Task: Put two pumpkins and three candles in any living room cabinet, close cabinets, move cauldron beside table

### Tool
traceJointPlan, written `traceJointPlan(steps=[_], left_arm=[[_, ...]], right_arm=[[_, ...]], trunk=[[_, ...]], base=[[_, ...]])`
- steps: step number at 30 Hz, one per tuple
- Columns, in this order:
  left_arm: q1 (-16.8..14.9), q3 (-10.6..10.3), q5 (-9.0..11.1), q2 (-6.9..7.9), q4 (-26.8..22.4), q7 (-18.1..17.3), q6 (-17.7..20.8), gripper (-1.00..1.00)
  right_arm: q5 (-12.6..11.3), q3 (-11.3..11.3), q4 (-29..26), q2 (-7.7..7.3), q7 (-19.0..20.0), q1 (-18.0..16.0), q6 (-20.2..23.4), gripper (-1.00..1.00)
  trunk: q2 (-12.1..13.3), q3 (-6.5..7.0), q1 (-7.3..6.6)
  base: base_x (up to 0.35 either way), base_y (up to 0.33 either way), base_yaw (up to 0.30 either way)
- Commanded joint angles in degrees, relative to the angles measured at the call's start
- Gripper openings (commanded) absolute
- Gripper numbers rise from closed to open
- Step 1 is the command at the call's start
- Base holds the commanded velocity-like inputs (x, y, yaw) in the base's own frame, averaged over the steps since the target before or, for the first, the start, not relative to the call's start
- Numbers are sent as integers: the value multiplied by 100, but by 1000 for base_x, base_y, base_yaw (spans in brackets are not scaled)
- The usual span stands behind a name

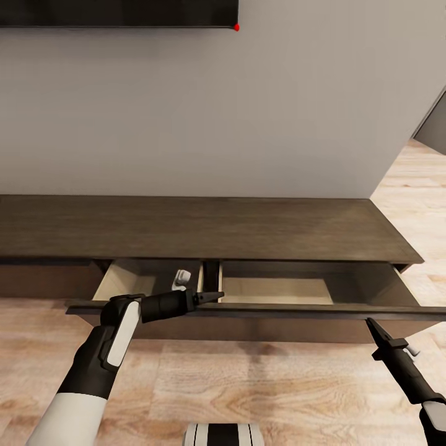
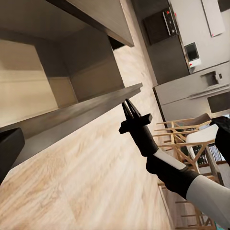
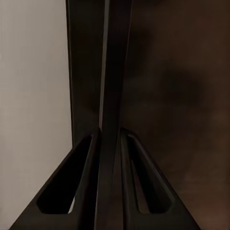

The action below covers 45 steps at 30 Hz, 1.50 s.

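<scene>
Cabinet (image 1: 204, 232): drawer (image 1: 272, 308) pulled out. Left gripper (image 1: 214, 297): over drawer front, jaws wide open. Right gripper (image 1: 371, 324): near drawer's corner, jaws closed on the drawer front's edge.

No legible txt, labels, brands or nos. anywhere; the small panels on the kitchen appliances (image 2: 192, 51) in the left wrist view are too blurred to read.

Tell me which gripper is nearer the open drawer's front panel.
Right. The right gripper grips the drawer front panel's edge, near its right end; the left gripper is just over it, near its middle.
</scene>
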Motion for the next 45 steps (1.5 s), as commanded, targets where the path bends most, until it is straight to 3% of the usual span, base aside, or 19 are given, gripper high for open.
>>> traceJointPlan(steps=[1,45], left_arm=[[-2,5,-9,-1,-3,-19,22,100],[-2,1,-9,-1,-3,-15,-13,100]], right_arm=[[3,-43,10,-5,7,-1,-24,-100],[6,-38,10,-3,7,-1,-24,-100]], trunk=[[-1,-5,-1],[-1,-5,-1]], base=[[-67,0,0],[-67,0,0]])
